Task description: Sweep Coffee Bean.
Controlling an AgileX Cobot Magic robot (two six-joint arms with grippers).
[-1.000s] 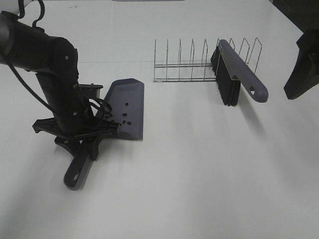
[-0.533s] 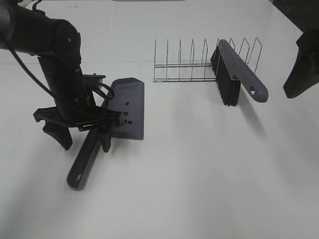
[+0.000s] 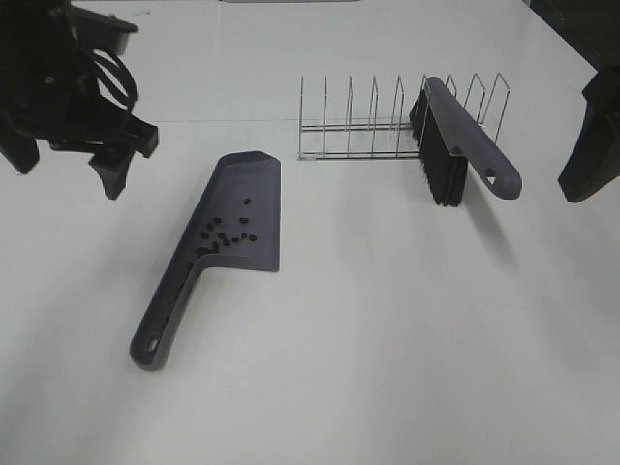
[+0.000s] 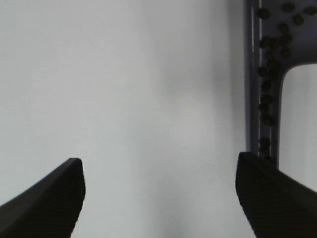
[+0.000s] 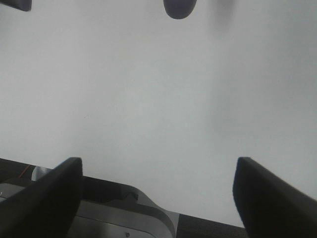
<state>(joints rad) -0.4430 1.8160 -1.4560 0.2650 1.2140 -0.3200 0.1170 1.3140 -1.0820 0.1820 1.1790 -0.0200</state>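
Observation:
The grey-purple dustpan (image 3: 247, 199) lies flat on the white table, its handle (image 3: 160, 325) pointing to the front left. Several coffee beans (image 3: 225, 235) lie in the pan near the handle end; they also show in the left wrist view (image 4: 270, 49) on the dustpan (image 4: 253, 74). My left gripper (image 3: 66, 167) is open and empty, raised behind and to the left of the pan; its fingers (image 4: 49, 198) stand wide apart. The brush (image 3: 465, 145) leans on the wire rack. My right gripper (image 3: 591, 140) is open and empty at the right edge, its fingers (image 5: 270, 198) wide apart.
A wire rack (image 3: 358, 131) stands at the back centre with the brush against its right end. The brush handle tip (image 5: 180, 7) shows in the right wrist view. The robot base (image 5: 124, 208) is below the right gripper.
My left gripper has let go of the dustpan handle and risen back and to the left. The dustpan now lies alone on the table with the beans in it.

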